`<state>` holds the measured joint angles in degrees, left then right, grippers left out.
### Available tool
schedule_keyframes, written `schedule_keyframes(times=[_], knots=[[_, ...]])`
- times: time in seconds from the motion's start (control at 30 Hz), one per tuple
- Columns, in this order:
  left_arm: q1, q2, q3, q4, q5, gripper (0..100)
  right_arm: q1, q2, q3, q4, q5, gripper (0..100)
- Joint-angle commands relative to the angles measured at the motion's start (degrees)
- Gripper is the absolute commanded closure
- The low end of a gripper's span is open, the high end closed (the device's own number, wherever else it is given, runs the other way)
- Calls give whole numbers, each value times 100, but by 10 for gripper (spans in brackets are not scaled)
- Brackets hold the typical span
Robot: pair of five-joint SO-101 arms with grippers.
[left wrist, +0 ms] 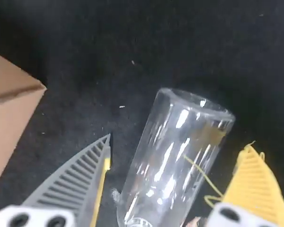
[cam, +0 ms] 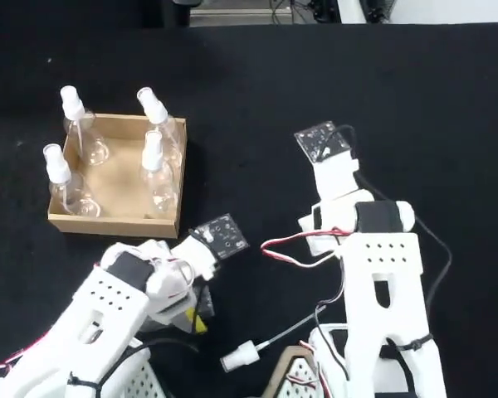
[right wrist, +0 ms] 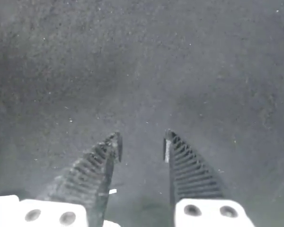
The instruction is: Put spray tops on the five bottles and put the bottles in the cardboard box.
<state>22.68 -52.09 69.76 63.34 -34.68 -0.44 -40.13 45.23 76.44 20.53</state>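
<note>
Straddling a clear uncapped plastic bottle (left wrist: 180,151), left gripper (left wrist: 178,142) jaws parted either side, not gripping, loose white spray top (cam: 239,357) near it, brown cardboard box (cam: 116,222) just beyond holding four capped clear bottles (cam: 156,170), right gripper (right wrist: 142,142) half open, empty, above black cloth table (cam: 398,99).

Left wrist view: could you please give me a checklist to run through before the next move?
1. Bottle sits at the left gripper: ok.
2. Firm hold on it: not ok, the jaws are open.
3. Spray top fitted on it: not ok, it lies loose on the table.
4. Right gripper empty, fingers open: ok.
5. Cardboard box has room between its four topped bottles: ok.
</note>
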Motion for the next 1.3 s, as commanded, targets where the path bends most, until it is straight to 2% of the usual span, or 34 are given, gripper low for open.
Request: schedule_keyframes(times=[0.0, 0.1, 0.2, 0.33, 0.43, 0.6, 0.73, 0.8, 1.0, 1.27], knots=[[101, 9, -532, -88, 123, 618, 255, -189, -303, 35, 44, 871], [-66, -35, -769, 123, 105, 618, 404, -189, -312, 35, 53, 871], [-505, 9, -1244, 941, -62, 615, 484, -189, -295, 44, 53, 871], [-945, 18, -1182, 1618, -1389, 615, 475, -189, -295, 44, 53, 871], [-1033, 18, -699, 1336, -1837, 617, 457, -189, -312, 44, 53, 871], [-998, 9, 4, 246, -1591, 617, 501, -189, -295, 53, 53, 871], [-760, -44, 31, 114, -1213, 619, 554, -189, -286, 123, 53, 871], [-479, -35, 75, 123, -958, 653, 730, -189, -330, 176, 44, 871], [505, -44, 40, 0, -176, 963, 1969, -180, -567, 132, 44, 871], [848, 35, -1341, -457, 677, 945, 3279, -145, -725, -35, 53, 871]])
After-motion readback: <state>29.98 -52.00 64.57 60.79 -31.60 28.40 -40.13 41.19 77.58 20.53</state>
